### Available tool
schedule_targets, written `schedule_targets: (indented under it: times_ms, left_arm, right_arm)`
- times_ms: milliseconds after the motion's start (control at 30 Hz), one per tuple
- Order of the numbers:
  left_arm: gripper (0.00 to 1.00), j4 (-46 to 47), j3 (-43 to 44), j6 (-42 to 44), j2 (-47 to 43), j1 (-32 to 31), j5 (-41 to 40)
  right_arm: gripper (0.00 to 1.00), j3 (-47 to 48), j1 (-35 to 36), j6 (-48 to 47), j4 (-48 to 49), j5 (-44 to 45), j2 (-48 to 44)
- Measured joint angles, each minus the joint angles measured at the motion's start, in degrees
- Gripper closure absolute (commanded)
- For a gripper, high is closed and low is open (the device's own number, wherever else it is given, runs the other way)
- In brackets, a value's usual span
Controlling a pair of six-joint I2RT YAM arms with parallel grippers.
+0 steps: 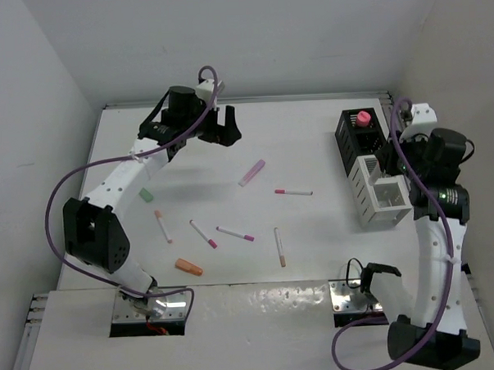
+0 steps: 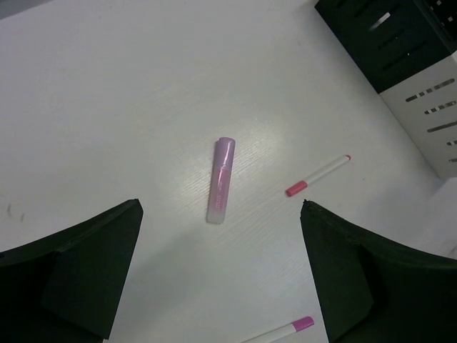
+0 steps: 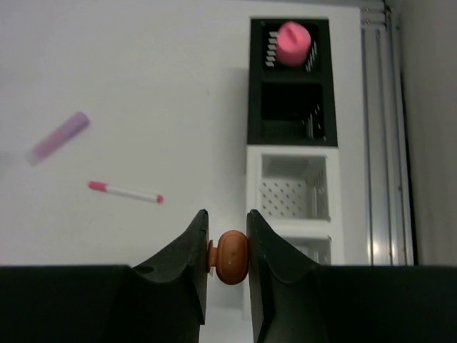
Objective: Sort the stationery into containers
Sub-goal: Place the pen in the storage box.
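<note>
Left tool is up over the far side of the white desk, its 2 fingers spread wide with nothing between them. From the top camera, a lilac chunky piece lies near it, toward mid-desk. A small mint-green piece sits by the left arm. 5 thin white pens are scattered across the middle, and a stubby orange piece lies near the front edge. Right tool hangs over the white slatted rack, which butts against the black box-shaped holder. A pink piece stands in the holder's far compartment.

Over to the left wrist camera: left tool gaping, black fingers at either side of the frame. The lilac chunky piece lies flat on the desk beyond them, untouched. 1 pink-capped pen lies to its right, and another pokes in at the bottom edge.

Right wrist camera: right tool is clamped on a second orange piece, pinched between both fingers, right by the near end of the white slatted rack. The pink piece shows in the far cell of the black box-shaped holder.
</note>
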Motion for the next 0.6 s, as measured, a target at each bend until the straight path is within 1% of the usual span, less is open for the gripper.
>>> schedule_targets:
  times_ms: [133,300,567,600]
  left_arm:
    - [0.00,0.0,0.0,-0.1,1.0,-0.3,0.2]
    - [0.00,0.0,-0.1,1.4,1.9,-1.3,-0.3]
    - [0.00,0.5,-2.3,5.1,3.0,-1.7,-0.8]
    - [0.00,0.5,-2.3,6.0,3.6,-1.7,-0.6]
  right_arm:
    - [1.00,-6.8,-2.9,-4.6,-0.6,2.2,-3.0]
    - [1.00,-13.8,-5.3,-6.8,3.1,5.1,-1.7]
    - [1.00,-17.3,-8.6,-6.7,8.8,5.3,1.4]
    - [0.94,-17.7,-8.9,-6.7,9.1,5.2,1.4]
